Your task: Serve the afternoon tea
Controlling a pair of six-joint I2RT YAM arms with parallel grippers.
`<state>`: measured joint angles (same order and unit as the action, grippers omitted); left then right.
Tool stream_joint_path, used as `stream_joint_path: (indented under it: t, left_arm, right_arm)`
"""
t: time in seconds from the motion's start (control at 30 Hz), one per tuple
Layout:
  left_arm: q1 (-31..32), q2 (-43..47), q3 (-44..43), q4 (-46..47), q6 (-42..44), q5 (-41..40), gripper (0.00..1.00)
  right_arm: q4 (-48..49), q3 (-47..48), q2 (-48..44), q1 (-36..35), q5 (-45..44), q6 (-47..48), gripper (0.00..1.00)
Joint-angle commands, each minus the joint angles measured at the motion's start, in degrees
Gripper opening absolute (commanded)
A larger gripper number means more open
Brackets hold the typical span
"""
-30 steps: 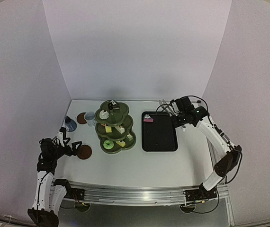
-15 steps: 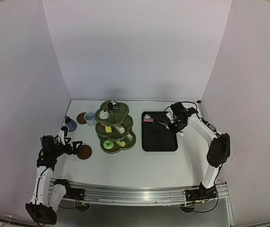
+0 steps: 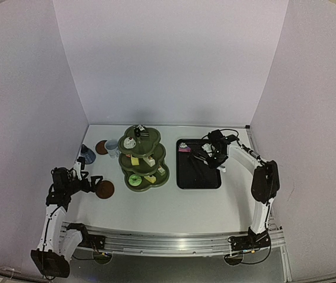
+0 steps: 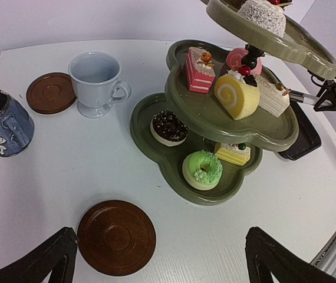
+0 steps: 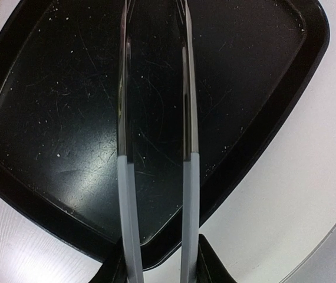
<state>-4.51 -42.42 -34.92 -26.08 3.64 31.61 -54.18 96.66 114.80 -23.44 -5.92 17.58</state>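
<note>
The olive-green three-tier stand (image 3: 156, 178) holds several cakes: white coconut on top (image 4: 263, 14), pink slice (image 4: 198, 69) and yellow roll (image 4: 237, 96) on the middle tier, chocolate (image 4: 168, 127) and green (image 4: 203, 168) cakes on the bottom. A pink cake (image 3: 184, 149) lies in the tray's far left corner. The white mug (image 4: 97, 82), blue-grey pot (image 4: 3, 121) and one coaster (image 4: 50, 92) sit left of the stand. My left gripper (image 4: 161, 242) is open and empty; the other coaster (image 4: 116, 237) lies between its fingers. My right gripper (image 5: 156, 265) is shut on the metal tongs (image 5: 190, 177).
The black tray (image 5: 56, 118) lies right of the stand, under the tongs, whose tips run out of the top of the right wrist view. White walls enclose the table on three sides. A metal rail (image 3: 168, 242) runs along the near edge.
</note>
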Motion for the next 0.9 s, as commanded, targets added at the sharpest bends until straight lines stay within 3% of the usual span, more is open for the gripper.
stream_joint_path:
  t: [0.0,0.87]
  left_arm:
    - [-0.14,-0.12,-2.7,0.45,1.12,-0.33,1.0]
    - [-0.18,-0.98,-2.35,1.34,0.93,-0.07,1.0]
  right_arm:
    - [0.92,3.51,1.76,0.71,-1.34,1.39,0.31]
    - [0.3,8.94,6.79,1.97,1.7,7.38,0.31]
